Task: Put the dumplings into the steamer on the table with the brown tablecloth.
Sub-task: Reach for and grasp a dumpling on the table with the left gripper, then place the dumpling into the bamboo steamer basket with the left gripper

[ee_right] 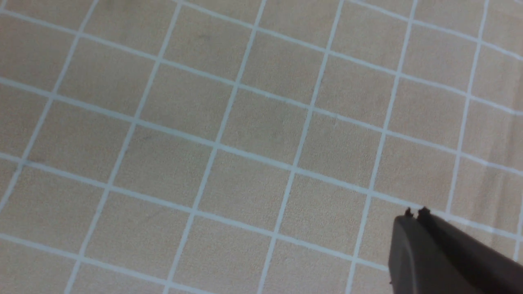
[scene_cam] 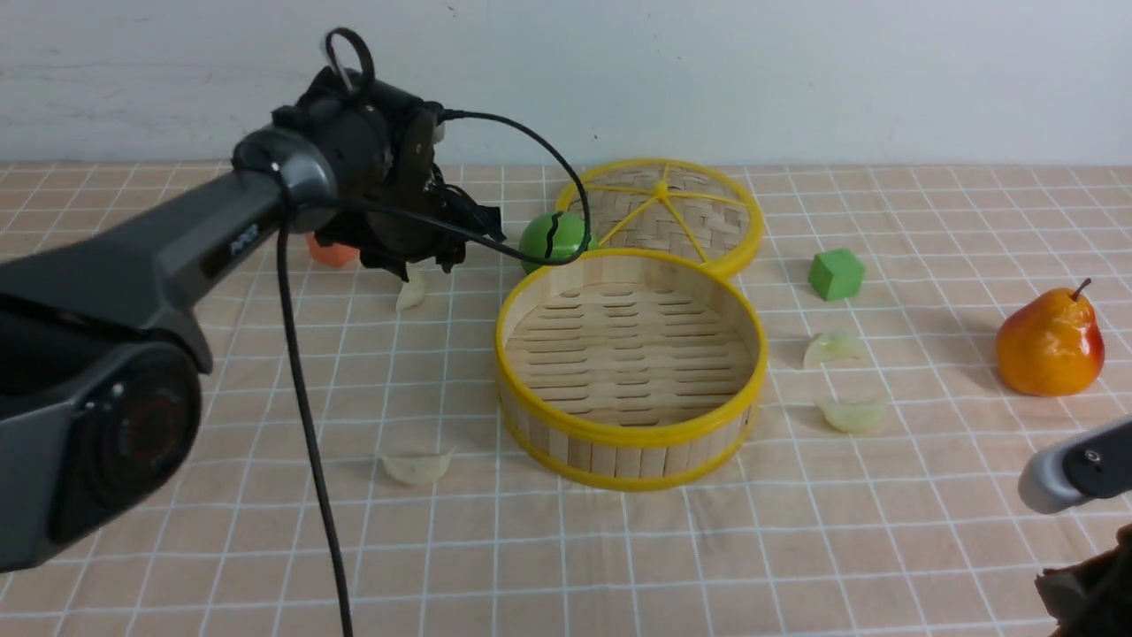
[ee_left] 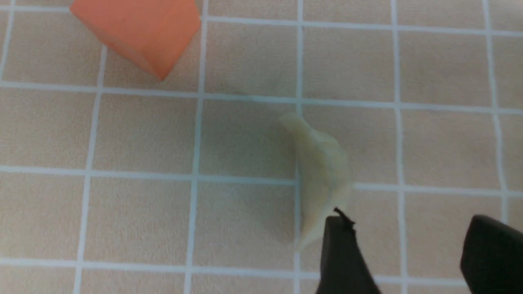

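Dumpling, pale cream translucent crescent [scene_cam: 412, 292], upper left of frame, beneath left gripper [ee_left: 408, 218]: spread wide, empty. Right gripper [ee_right: 416, 212]: shut, empty. Risk: slip or sideways skid, from fingertips closing off-centre on tapered end.

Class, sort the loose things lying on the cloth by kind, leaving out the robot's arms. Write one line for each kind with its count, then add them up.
Dumplings: 4
Cubes: 2
Steamer: 1
Lid: 1
Green striped ball: 1
Pear: 1
Total: 10
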You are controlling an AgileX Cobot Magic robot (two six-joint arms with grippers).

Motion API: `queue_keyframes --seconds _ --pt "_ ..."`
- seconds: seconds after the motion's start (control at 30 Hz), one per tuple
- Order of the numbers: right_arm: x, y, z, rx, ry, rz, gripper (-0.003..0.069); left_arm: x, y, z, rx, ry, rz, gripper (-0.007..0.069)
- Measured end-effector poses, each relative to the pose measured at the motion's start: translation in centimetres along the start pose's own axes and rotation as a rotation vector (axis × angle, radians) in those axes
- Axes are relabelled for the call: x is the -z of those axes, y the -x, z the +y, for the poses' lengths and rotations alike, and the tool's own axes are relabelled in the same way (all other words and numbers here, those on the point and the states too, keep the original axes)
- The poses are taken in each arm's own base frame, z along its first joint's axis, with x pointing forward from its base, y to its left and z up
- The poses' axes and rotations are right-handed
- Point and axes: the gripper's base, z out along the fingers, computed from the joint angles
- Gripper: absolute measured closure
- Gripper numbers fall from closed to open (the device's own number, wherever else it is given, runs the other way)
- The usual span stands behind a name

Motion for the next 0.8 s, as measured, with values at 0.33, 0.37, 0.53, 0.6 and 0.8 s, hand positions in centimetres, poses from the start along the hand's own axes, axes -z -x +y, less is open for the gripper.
queue_keyframes --seconds 0.33,0.37,0.53,0.6,0.8 --pt "0.0 0.2 0.0 0.009 0.000 -0.022 0.0659 -4.6 0.5 3.2 0.060 0.003 0.058 0.0414" --pt "0.0 0.2 0.0 0.009 0.000 -0.022 0.0659 -4.6 0.5 3.2 0.043 -0.007 0.061 0.0443" --pt "0.0 0.2 0.0 0.009 0.000 -0.023 0.0659 -2.6 0.7 2.0 -0.002 -0.063 0.104 0.0435" --pt "0.0 0.2 0.0 0.009 0.000 -0.025 0.0657 0.3 1.2 0.4 -0.027 -0.100 0.106 0.0435" --pt "0.0 0.2 0.0 0.009 0.000 -0.026 0.0656 8.6 1.0 -6.1 -0.159 -0.225 0.037 0.0435"
